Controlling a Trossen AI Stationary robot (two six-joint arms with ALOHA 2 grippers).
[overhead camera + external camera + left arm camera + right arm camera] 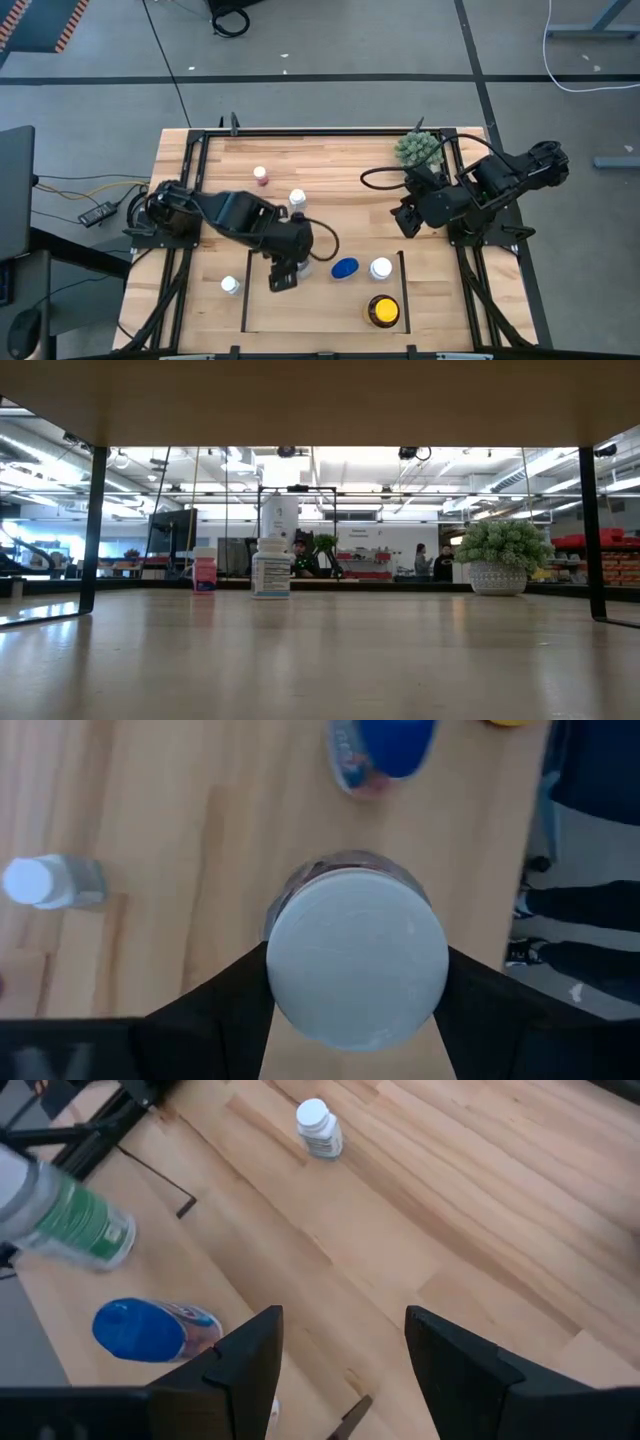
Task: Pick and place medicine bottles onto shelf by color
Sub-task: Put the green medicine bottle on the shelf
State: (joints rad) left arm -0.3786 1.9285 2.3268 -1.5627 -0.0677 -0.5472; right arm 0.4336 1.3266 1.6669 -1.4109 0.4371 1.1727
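My left gripper [287, 268] [357, 1010] is over the shelf's left part, shut on a white-capped medicine bottle [357, 963] with a green label [75, 1225]. My right gripper [408, 217] [343, 1355] hangs open right of the table's middle, touching nothing. The shelf [310, 312] is a light wood bay between two thin black bars. On it a blue-capped bottle [345, 267], a white-capped one [380, 268] and the amber yellow-capped one [383, 310] stand. A reddish bottle [260, 175] and two white ones [297, 198] [230, 285] stand outside it. My left gripper pinches the bottle between its two fingers [235, 995], one on each side at the level of the white cap [290, 970]. The fingers come from above, pointing down, and I look straight onto the cap. The bottle is lifted clear.
A spiky green plant in a pot [418, 150] [503, 557] stands at the far right, beside the right arm. Black frame rails [190, 150] run along the table's sides. Bare wood lies between the far bottles and the plant [340, 165]. People show in the room behind.
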